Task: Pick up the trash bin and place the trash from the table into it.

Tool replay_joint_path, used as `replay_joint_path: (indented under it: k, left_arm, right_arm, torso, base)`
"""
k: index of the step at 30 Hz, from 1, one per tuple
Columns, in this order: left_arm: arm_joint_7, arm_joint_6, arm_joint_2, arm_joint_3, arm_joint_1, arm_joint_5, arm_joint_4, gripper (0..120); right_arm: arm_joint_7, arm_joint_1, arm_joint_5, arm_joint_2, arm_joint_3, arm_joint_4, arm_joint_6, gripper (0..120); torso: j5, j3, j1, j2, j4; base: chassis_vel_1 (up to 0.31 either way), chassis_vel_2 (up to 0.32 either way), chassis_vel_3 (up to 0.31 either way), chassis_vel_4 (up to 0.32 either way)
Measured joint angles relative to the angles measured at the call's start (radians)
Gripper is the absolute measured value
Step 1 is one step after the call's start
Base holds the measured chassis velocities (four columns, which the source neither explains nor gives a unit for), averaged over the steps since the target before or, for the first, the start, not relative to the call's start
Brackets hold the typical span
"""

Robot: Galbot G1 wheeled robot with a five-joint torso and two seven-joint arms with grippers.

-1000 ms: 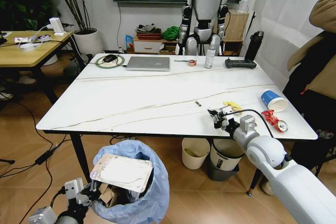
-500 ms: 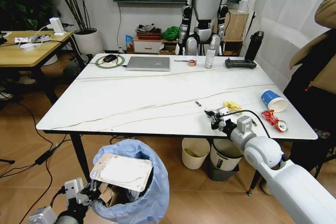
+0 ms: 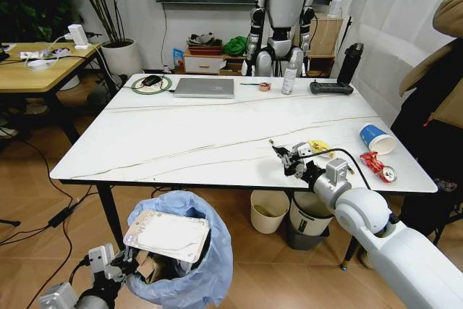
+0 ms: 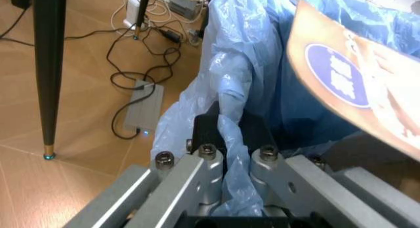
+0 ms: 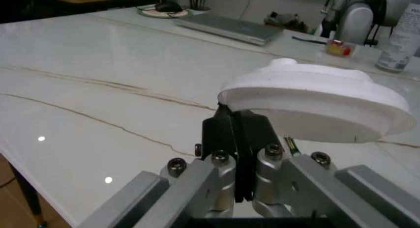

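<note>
The trash bin (image 3: pixel 189 269), lined with a light-blue bag, hangs low in front of the table's near edge. My left gripper (image 3: pixel 124 260) is shut on its rim, and in the left wrist view the fingers (image 4: pixel 208 165) pinch the blue bag (image 4: pixel 253 66). A flat tray (image 3: pixel 168 236) lies across the bin's mouth. Over the white table (image 3: pixel 181 142), near its front right, my right gripper (image 3: pixel 288 158) is shut on a smooth white piece of trash (image 5: pixel 315 107). A yellow wrapper (image 3: pixel 319 147), a blue cup (image 3: pixel 376 137) and a crushed red can (image 3: pixel 375 164) lie further right.
At the table's far side are a silver laptop (image 3: pixel 205 87), a spray bottle (image 3: pixel 289 77) and a black bottle (image 3: pixel 350 63). A cream bucket (image 3: pixel 269 211) and a black-rimmed white bin (image 3: pixel 309 216) stand under the table. A person (image 3: pixel 438 85) stands at the right.
My right gripper has moved a little left and further in over the table with the white piece still in it. The left arm and the bin have not moved.
</note>
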Motion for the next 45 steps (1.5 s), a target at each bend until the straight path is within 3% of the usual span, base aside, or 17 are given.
replay_joint_path:
  k: [9,24,33,45]
  left_arm:
    - [0.000,0.001,0.012,0.002,-0.024,-0.017,0.020,0]
    - [0.004,-0.001,-0.004,-0.005,-0.043,-0.024,0.043,0]
    - [0.009,-0.002,-0.035,-0.017,-0.044,-0.010,0.042,0]
    - [0.012,-0.003,-0.067,-0.032,-0.043,0.002,0.039,0]
  right_arm:
    - [-0.014,0.027,0.020,0.002,-0.049,0.051,0.016,0]
    - [-0.046,0.141,0.071,0.049,-0.241,0.077,0.065,0]
    - [-0.049,0.261,0.102,0.094,-0.455,0.138,0.083,0]
    - [-0.054,0.290,0.075,0.148,-0.683,0.135,0.116,0]
  torso:
    - [-0.0001,0.000,0.000,0.000,-0.0001]
    - [0.0000,0.000,0.000,0.000,-0.0001]
    - [-0.0001,0.000,0.000,0.000,0.0000]
    - [-0.0003,0.000,0.000,0.000,0.0000]
  base:
    - [0.000,0.000,0.000,0.000]
    - [0.000,0.000,0.000,0.000]
    - [0.000,0.000,0.000,0.000]
    - [0.000,0.000,0.000,0.000]
